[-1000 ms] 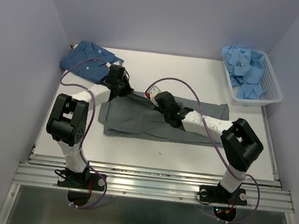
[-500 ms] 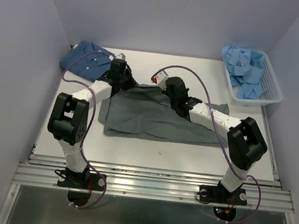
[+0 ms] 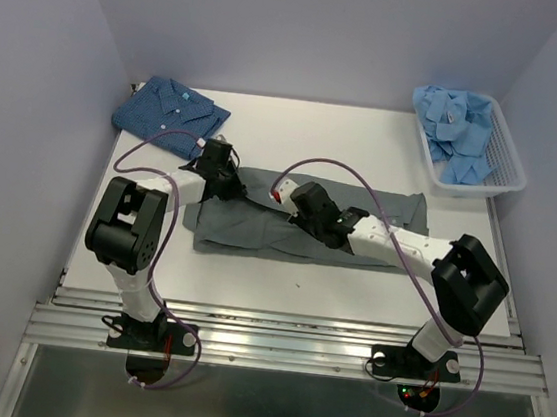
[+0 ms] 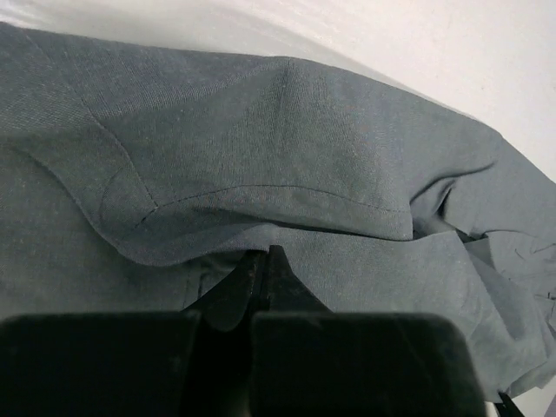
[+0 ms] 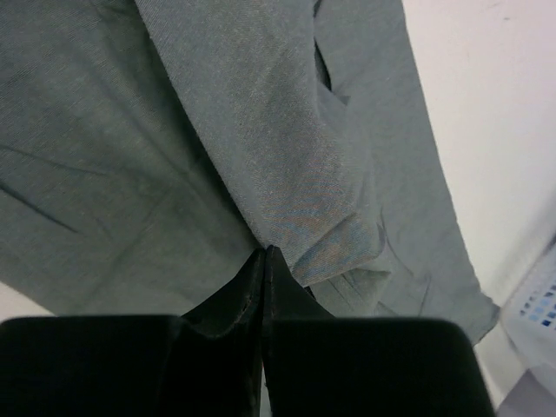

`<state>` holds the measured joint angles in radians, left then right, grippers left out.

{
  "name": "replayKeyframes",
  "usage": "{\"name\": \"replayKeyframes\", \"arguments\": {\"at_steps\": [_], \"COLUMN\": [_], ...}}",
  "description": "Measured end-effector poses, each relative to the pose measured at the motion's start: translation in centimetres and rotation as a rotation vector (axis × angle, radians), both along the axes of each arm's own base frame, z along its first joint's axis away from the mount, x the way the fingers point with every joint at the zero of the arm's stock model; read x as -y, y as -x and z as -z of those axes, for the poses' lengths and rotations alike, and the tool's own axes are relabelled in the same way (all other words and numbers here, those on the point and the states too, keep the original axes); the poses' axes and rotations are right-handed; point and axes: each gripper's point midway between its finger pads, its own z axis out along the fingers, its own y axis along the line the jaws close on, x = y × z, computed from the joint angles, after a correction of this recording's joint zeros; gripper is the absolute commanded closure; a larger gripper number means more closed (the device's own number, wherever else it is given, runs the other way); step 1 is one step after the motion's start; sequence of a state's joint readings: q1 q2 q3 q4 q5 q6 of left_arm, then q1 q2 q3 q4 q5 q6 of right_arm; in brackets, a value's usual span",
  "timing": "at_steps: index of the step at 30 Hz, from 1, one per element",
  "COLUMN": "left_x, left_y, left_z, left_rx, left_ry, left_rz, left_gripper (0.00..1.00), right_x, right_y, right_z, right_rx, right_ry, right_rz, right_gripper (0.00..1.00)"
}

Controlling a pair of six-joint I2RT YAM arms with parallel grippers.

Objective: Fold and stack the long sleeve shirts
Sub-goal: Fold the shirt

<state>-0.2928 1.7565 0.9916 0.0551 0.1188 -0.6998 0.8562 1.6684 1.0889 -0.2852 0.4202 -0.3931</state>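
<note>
Toward the near centre of the tabletop (image 3: pixel 350 287) lies the dark grey shirt (image 3: pixel 256 231), spread as a long band running left to right. The right hand (image 5: pixel 263 257) has its jaws pressed together on a fold at the band's middle. The left hand (image 4: pixel 261 262) is likewise pinched on a doubled hem left of the band's centre. Two grips probably keep the fold straight. Far left, the dark blue shirt (image 3: pixel 169 111) rests folded, presumably the stack's base. Far right, the light blue shirts (image 3: pixel 459 128) lie heaped in the white basket (image 3: pixel 504 174).
</note>
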Motion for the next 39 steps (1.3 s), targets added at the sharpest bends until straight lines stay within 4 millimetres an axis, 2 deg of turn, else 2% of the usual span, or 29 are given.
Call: {"name": "replayKeyframes", "arguments": {"at_steps": [11,17,18,20,21,22,23,24,25,26,27,28,29,31,33,38,39], "left_x": [-0.3,-0.9,-1.0,-1.1,-1.2,-1.3,-1.4,-1.5,-1.6,-1.7,-1.8,-1.9,-2.1,-2.5,-2.9,-2.8,-2.6], "left_y": [1.4,2.6,2.9,3.3,3.7,3.8,4.1,4.2,4.2,4.2,4.3,4.4,4.7,5.1,5.6,4.3,3.8], "left_z": [-2.2,-2.1,-1.9,-1.5,-1.2,-1.0,-0.8,-0.7,-0.7,-0.6,-0.6,-0.5,-0.5,-0.9,-2.1,-7.9,-9.0], "left_rx": [0.035,0.009,-0.001,-0.015,-0.027,-0.032,-0.04,-0.042,-0.045,-0.046,-0.048,-0.05,-0.057,-0.059,-0.048,0.092,0.125], "left_ry": [0.022,-0.004,-0.011,-0.022,-0.029,-0.033,-0.041,-0.046,-0.05,-0.054,-0.058,-0.069,-0.075,-0.094,-0.107,-0.099,-0.091], "left_rz": [-0.006,0.003,0.008,0.017,0.024,0.027,0.033,0.037,0.04,0.041,0.042,0.051,0.05,0.055,0.055,0.061,0.062], "left_gripper": [1.0,1.0,1.0,0.93,0.81,0.74,0.6,0.55,0.5,0.34,0.24,0.15,0.01,0.01,0.01,0.01,0.01], "right_x": [-0.9,-1.6,-1.6,-1.7,-1.7,-1.6,-1.6,-1.4,-1.3,-1.3,-1.2,-1.2,-1.3,-1.3,-1.4,-1.4,-0.8], "right_y": [4.5,5.7,5.9,6.1,6.1,6.2,6.2,6.3,6.4,6.6,6.6,6.7,6.7,6.7,6.4,4.8,3.7], "right_z": [1.1,1.5,1.7,2.2,2.4,2.7,3.0,3.3,3.5,3.7,3.7,3.6,3.6,3.1,1.8,-3.0,-4.0], "right_rx": [-0.163,-0.213,-0.22,-0.234,-0.239,-0.246,-0.253,-0.26,-0.269,-0.275,-0.279,-0.28,-0.281,-0.276,-0.247,-0.167,-0.158], "right_ry": [-0.108,-0.146,-0.146,-0.143,-0.143,-0.135,-0.131,-0.125,-0.122,-0.121,-0.118,-0.125,-0.129,-0.151,-0.189,-0.346,-0.401], "right_rz": [-0.019,-0.037,-0.036,-0.034,-0.029,-0.026,-0.02,-0.014,-0.006,-0.002,-0.001,0.007,0.008,0.024,0.046,0.136,0.19], "right_gripper": [0.99,0.99,0.95,0.88,0.73,0.65,0.57,0.48,0.28,0.22,0.0,0.0,0.0,0.0,0.0,0.0,0.0]}}
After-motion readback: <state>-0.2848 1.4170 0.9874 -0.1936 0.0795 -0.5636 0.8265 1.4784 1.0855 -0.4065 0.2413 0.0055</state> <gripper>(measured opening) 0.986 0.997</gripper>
